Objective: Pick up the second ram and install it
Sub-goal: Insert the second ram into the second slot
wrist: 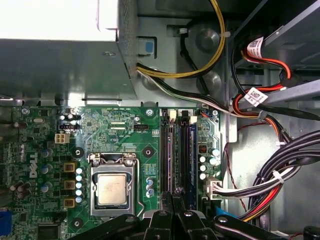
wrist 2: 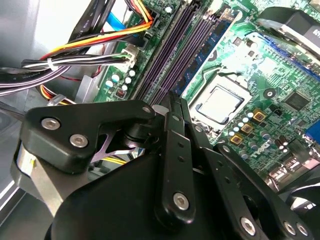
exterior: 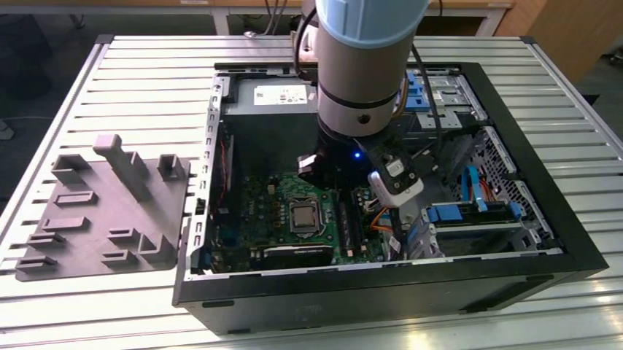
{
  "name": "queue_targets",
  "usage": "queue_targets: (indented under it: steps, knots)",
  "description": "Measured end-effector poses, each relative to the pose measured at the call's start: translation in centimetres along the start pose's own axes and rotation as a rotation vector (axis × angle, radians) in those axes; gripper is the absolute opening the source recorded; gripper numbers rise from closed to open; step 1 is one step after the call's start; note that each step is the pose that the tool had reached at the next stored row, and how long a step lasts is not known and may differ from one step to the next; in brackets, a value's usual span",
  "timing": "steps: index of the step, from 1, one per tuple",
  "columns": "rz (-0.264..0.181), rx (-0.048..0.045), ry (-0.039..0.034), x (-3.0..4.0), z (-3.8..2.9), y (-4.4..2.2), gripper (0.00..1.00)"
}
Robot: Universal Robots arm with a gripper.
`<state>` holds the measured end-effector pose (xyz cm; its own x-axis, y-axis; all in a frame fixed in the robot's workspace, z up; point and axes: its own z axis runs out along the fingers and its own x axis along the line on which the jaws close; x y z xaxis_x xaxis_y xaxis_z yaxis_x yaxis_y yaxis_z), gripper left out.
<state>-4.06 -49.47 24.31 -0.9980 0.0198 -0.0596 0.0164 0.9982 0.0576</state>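
Arm's down inside the open PC case (exterior: pixel 545 240), gripper (wrist: pixel 176 196) right over the memory slots (wrist: pixel 177 150) on the green motherboard (wrist: pixel 130 145), just beside the CPU socket (wrist: pixel 112 189). In both wrist views the black fingers (wrist 2: pixel 172 112) look pressed close together w/ a thin dark edge between the tips, prob the second ram (wrist: pixel 176 191), but can't tell for sure whether it's gripped or already seated. In the exterior view the grey tray (exterior: pixel 98 219) sits on the slatted table (exterior: pixel 146 80), to the exterior view's left of the case.
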Motion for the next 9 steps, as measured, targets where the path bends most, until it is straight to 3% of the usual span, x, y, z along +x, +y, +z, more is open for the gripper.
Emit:
queue_targets:
  steps: [9]
  knots:
    - [0.000, -0.0001, 0.0000, -0.09, 0.16, -0.01, 0.12]
